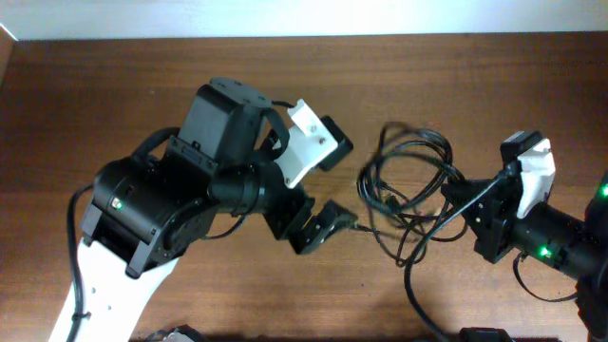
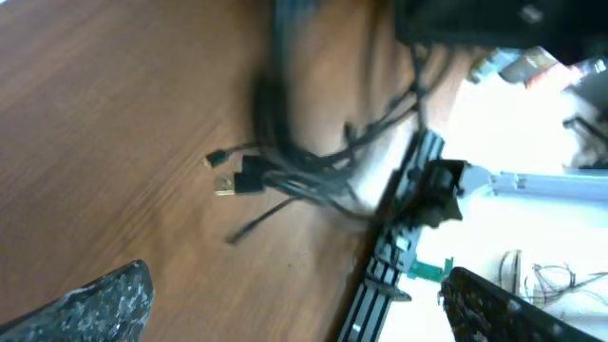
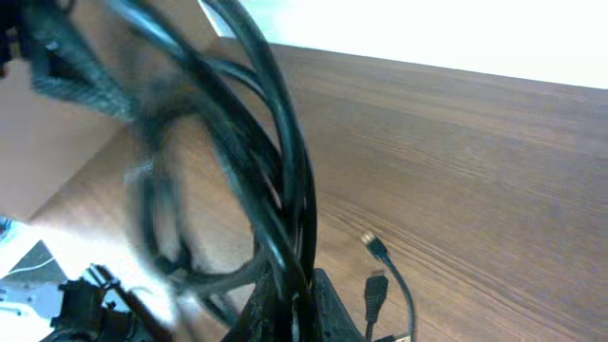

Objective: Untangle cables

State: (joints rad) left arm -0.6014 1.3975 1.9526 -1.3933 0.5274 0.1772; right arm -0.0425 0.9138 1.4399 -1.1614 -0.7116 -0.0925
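1 tangle of cables (image 1: pixel 391 201), mid-right above the tabletop (image 1: pixel 142 85): likely light, limp, snag-prone; your right jaws clamp its loops, left jaws gape nearby; take 1 strand behind a plug (image 2: pixel 225 187).

One wooden tabletop (image 1: pixel 95 85) lies below one tangled bundle of thin black cables (image 1: pixel 413 185); its separate cords cannot be counted. At least two plug ends (image 2: pixel 225 187) show. Two robot arms appear: left arm (image 1: pixel 152 209), right arm (image 1: pixel 556 237).
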